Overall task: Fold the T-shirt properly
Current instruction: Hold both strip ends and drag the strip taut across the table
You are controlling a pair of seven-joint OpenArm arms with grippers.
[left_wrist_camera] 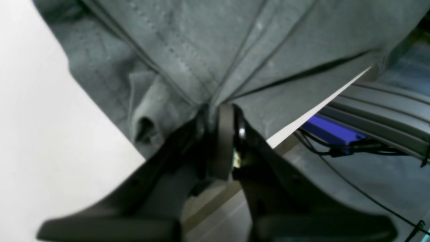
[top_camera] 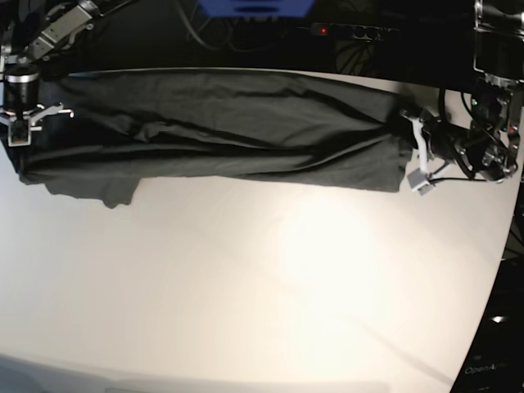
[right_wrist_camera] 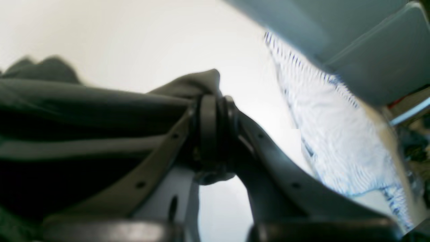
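Observation:
The dark grey T-shirt (top_camera: 229,131) lies stretched in a long band across the far part of the white table, one sleeve poking out at its lower left. My left gripper (top_camera: 412,139) holds its right-hand end at the table's edge. In the left wrist view the fingers of that gripper (left_wrist_camera: 218,112) are shut on a pinch of the wrinkled T-shirt (left_wrist_camera: 208,50). My right gripper (top_camera: 18,135) holds the left-hand end. The right wrist view shows this gripper (right_wrist_camera: 213,97) closed on a bunched fold of the T-shirt (right_wrist_camera: 84,104).
The white table (top_camera: 262,286) spreads bare toward the near side, and its rounded edge (top_camera: 499,246) runs down the right. Behind the table sit a blue object (top_camera: 254,6) and a power strip (top_camera: 344,31) with cables. A blurred white, blue-striped thing (right_wrist_camera: 336,134) shows beside the right gripper.

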